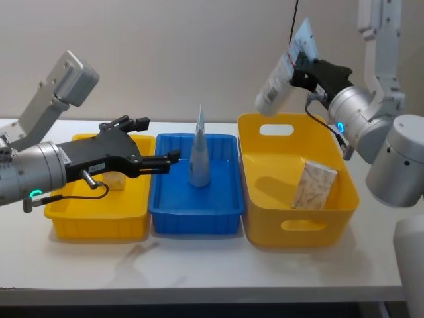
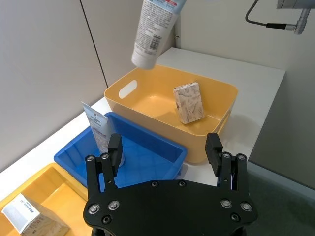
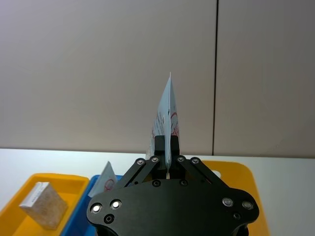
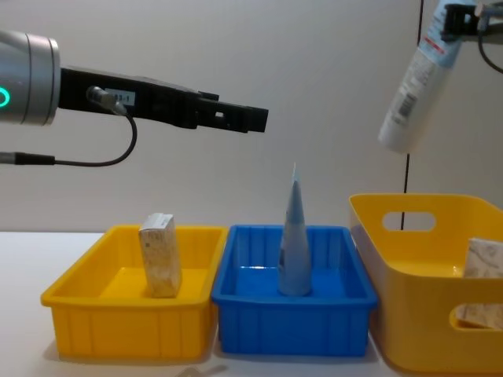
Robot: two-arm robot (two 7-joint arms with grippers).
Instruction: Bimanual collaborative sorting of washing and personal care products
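Above the large yellow bin (image 1: 262,156), the right gripper's (image 1: 306,61) fingers clamp a pale tube (image 1: 283,74); left gripper's (image 1: 154,142) fingers spread wide.

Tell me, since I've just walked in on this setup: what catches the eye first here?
The right tool holds a pale tube by its flat end, high above the large yellow bin, cap end hanging down. In the blue bin between the two yellow ones, a second tube stands upright on its cap. The left tool hovers open above the small yellow bin, where a marbled pack stands.
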